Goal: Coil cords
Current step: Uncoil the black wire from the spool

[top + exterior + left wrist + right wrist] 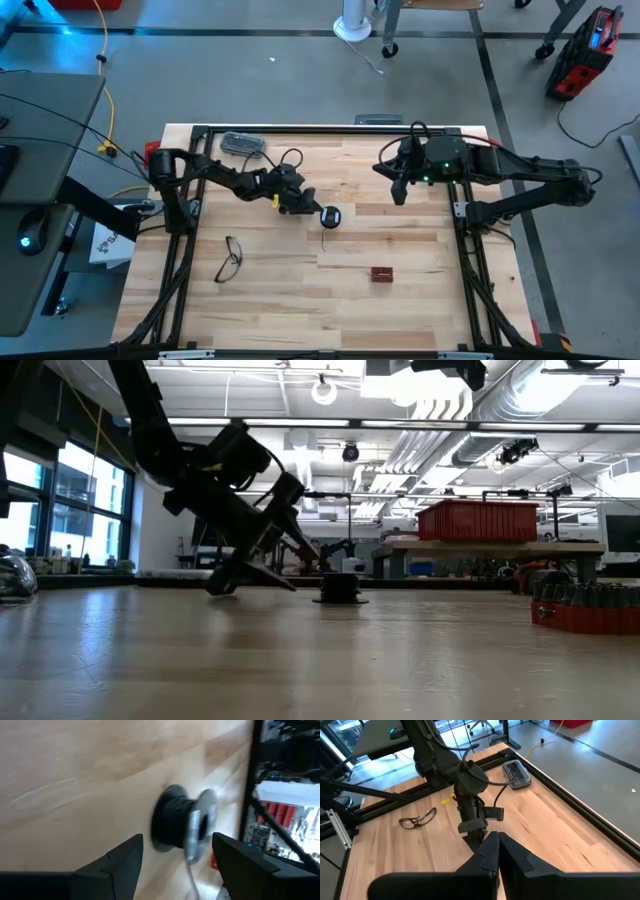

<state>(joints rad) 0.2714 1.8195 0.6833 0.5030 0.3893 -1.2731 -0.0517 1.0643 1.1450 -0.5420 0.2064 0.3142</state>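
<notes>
One reel [330,216] of dark cord is sitting mid-table [400,300], just ahead of the left tool [306,209], whose fingers [122,862] are standing apart either side of it, not gripping. The right tool [399,193] is hovering well apart, fingers pressed together. One pair of eyeglasses [231,258] and one red block [381,273] are lying nearer the front.

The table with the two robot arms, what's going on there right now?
The left gripper is down at the wooden table, fingers open, lined up just short of a small black reel wound with dark wire. It has not closed on it yet. The right gripper waits off the table at the far right side, fingers shut and holding nothing. A pair of eyeglasses and a small red block lie untouched nearer the front.
</notes>
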